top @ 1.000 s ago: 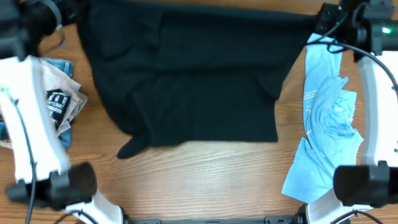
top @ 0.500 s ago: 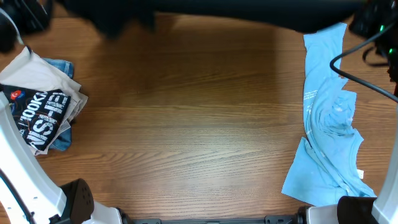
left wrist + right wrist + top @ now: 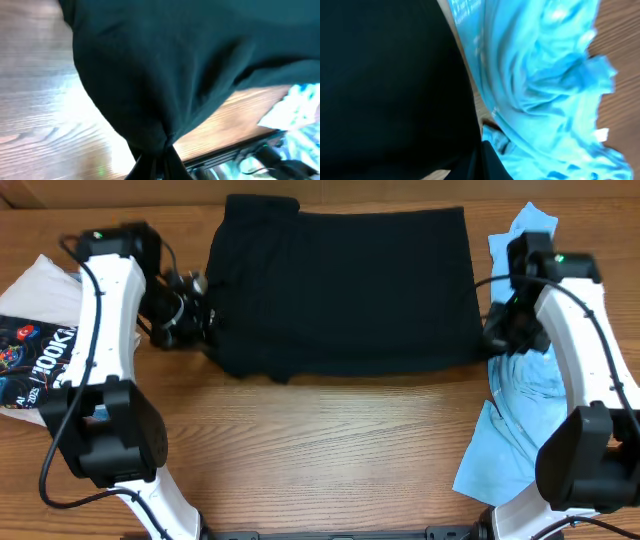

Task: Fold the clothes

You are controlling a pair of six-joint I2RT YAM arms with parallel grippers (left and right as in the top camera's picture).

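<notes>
Wood-grain tabletop [image 3: 330, 450] fills the overhead view; take that view as a dial with twelve at the far edge. The black T-shirt [image 3: 345, 290] lies spread as a broad, roughly rectangular slab from eleven through twelve to one. Its near hem runs across just below the dial's centre, and the cloth is bunched at its ten o'clock side. The light blue T-shirt [image 3: 505, 455] lies crumpled in a long strip down the right side, from two to about five. Its upper part meets the black shirt's right edge and passes partly under the right arm. A white tee [image 3: 40, 355] with black graphic print is heaped at nine, against the table's left edge and apart from the black shirt.

The left gripper [image 3: 205, 330] sits at ten o'clock on the black shirt's near left corner. Its wrist view shows the black cloth drawn to a point and pinched between fully closed fingers. The right gripper [image 3: 492, 342] sits at two o'clock on the near right corner. Its jaws are likewise clamped on the black cloth, and folds of the blue shirt lie just beside them.
</notes>
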